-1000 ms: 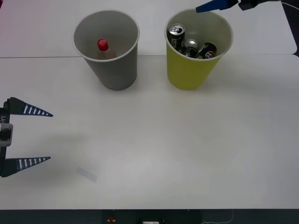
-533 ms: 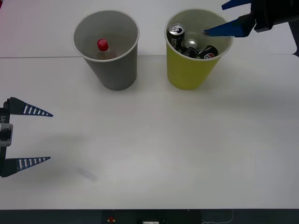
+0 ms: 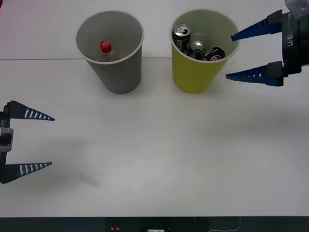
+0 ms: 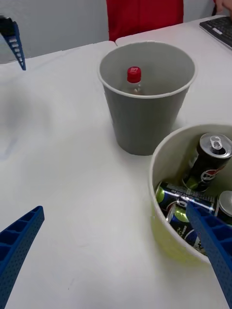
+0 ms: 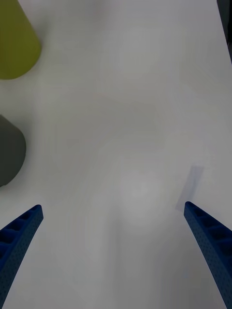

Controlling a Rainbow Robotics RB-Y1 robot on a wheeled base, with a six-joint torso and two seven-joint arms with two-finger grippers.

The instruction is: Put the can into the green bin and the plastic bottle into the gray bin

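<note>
Front view: right gripper (image 3: 231, 55) spread empty beside green bin (image 3: 195, 77) holding the cans (image 3: 196, 47), plastic bottle (image 3: 106, 49) in gray bin (image 3: 118, 72); careless retreat could tip green bin.

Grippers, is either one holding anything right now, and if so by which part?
Nothing is held. The right gripper is open beside the green bin; the left gripper is open over the table.

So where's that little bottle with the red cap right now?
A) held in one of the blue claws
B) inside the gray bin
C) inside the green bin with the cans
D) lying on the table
B: the bottle stands inside the gray bin, its red cap showing below the rim.
</note>
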